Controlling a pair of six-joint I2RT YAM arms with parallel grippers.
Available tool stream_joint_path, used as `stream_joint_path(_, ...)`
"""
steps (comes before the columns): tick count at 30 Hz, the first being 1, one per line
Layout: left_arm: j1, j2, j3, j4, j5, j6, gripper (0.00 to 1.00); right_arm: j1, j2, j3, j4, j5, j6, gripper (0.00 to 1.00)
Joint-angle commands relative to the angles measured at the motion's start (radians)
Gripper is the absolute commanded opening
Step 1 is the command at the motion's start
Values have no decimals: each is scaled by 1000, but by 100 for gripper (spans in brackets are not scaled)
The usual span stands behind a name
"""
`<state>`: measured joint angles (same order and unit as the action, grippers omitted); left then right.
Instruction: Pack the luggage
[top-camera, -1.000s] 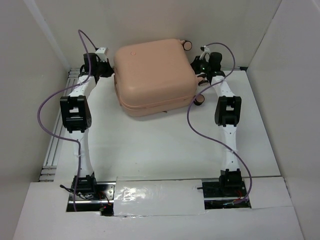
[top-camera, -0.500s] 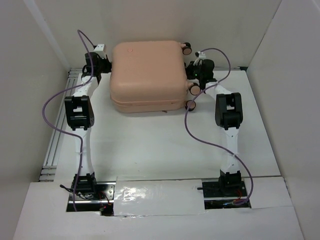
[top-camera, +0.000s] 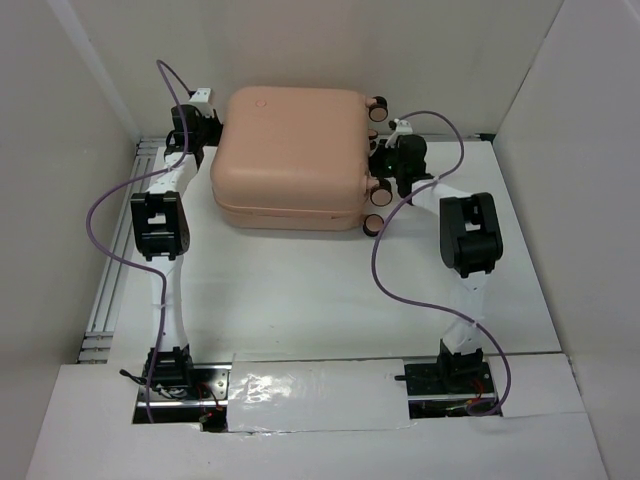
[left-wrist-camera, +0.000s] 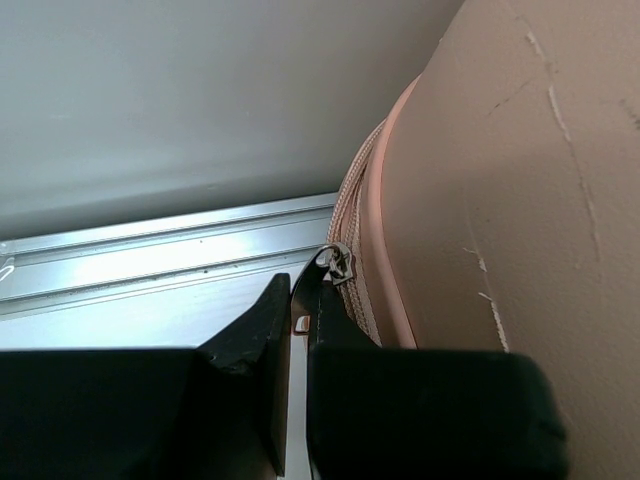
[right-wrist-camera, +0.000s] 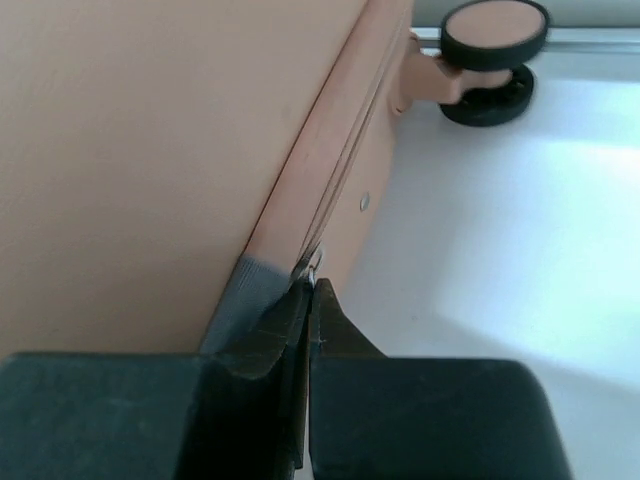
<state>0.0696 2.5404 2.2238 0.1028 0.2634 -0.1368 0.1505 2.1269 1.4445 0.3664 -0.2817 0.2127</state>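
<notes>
Lying flat and closed at the far middle of the desk (top-camera: 300, 300): the luggage (top-camera: 290, 150), peach-pink shell, with a small round mark on its lid too small to read.
Left side: aluminium rail (left-wrist-camera: 150, 250) just beside it; left claw (left-wrist-camera: 298, 288) narrowed to a slit, pinching the zipper pull (left-wrist-camera: 338, 264).
Near side: the widest stretch of desk, toward the arm bases.
Right side: wheels (right-wrist-camera: 493, 35); right claw (right-wrist-camera: 306, 288) fully closed, tips against the zip seam (right-wrist-camera: 335, 190).

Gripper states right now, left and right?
Left gripper: shut on the zipper pull of the suitcase.
Right gripper: shut, tips against the suitcase; whether it grips anything cannot be told.
</notes>
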Motion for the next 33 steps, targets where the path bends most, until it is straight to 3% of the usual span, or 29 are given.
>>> stream_joint_path(1,-25,-20,30,65,60,-14,0,-72,71,121,-41,-182,25,0)
stream_joint_path(5,-25,-20,20,54,71,23,0,-91,192,336,-104,-204,-90,0)
stream_joint_path(6,-25,-29,20,43,71,35,0,-101,224,456,-148,-229,-105,0)
stream_joint_path(13,-25,-20,20,23,71,45,0,-121,459,810,-123,-223,-33,0)
stream_joint_path(19,-25,12,66,14,71,45,0,-121,623,925,29,-119,117,0)
stream_joint_path(24,-25,21,76,14,83,45,0,-121,738,1000,157,-129,234,0)
stream_joint_path(27,-25,21,76,23,117,45,0,-121,762,1057,132,-139,244,17)
stream_joint_path(28,-25,21,65,23,140,45,0,-121,751,1057,84,-139,223,43)
stream_joint_path(29,-25,21,56,32,151,45,0,-121,736,1047,51,-139,209,56)
stream_joint_path(33,-34,-52,-28,57,215,74,0,-134,546,946,-177,-126,105,77)
